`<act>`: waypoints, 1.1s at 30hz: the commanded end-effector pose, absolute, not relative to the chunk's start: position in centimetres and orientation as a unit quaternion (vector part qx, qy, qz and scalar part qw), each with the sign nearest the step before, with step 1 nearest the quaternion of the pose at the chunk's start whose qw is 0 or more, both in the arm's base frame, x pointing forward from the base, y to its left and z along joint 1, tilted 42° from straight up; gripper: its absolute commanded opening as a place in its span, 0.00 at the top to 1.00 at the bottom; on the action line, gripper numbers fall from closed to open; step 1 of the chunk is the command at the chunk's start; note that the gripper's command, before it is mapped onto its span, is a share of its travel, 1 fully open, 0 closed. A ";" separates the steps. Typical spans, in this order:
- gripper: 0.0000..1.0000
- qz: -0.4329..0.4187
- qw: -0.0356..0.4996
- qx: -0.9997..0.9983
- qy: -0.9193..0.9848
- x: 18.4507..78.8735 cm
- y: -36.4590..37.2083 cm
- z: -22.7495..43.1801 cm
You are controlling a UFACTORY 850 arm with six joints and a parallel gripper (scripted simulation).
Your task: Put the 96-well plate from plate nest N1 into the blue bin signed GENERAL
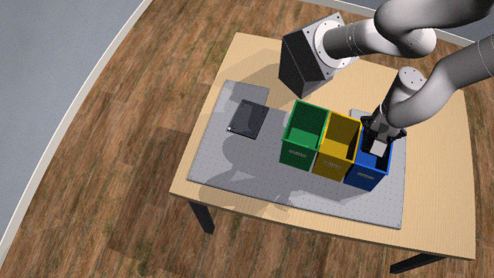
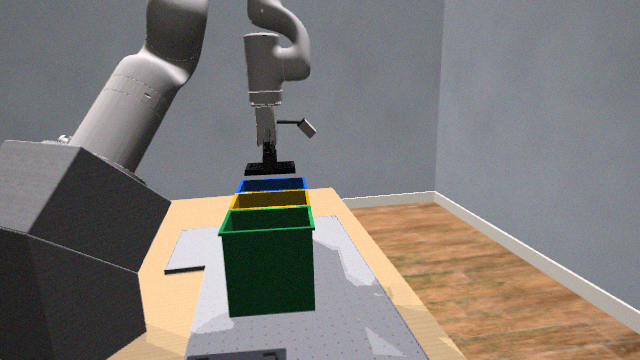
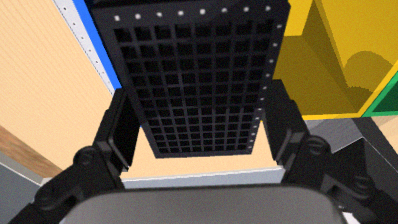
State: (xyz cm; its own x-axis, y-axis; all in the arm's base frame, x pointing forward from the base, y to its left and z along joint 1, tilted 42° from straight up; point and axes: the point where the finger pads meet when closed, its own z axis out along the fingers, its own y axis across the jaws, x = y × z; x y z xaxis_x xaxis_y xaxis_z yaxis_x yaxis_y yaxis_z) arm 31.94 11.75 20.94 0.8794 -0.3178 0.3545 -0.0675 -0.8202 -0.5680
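My gripper [image 3: 199,99] clamps the black 96-well plate [image 3: 197,75], level above the blue bin [image 2: 271,184], beside the yellow bin [image 2: 270,200].

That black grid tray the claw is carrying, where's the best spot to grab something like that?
Across its two long side walls, from above, as the gripper does now: the 96-well plate is flat and shallow, its sides straight and parallel, so the fingers press squarely and it hangs level.
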 end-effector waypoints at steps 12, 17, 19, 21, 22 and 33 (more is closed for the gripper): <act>1.00 -0.222 0.280 -0.928 0.104 32.3 13.1 22.0; 1.00 -0.222 0.280 -0.928 0.104 32.3 13.0 22.0; 1.00 -0.222 0.280 -0.928 0.104 32.3 13.0 21.9; 1.00 -0.222 0.280 -0.928 0.104 32.3 13.0 21.9; 1.00 -0.222 0.280 -0.928 0.104 32.3 13.0 21.9; 1.00 -0.222 0.280 -0.928 0.104 32.3 13.0 21.9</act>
State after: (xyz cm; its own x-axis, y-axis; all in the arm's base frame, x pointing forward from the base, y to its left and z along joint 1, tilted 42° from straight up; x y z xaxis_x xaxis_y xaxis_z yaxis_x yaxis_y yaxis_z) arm 32.24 13.01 21.90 0.8800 -0.3174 0.3533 -0.0691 -0.8215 -0.5660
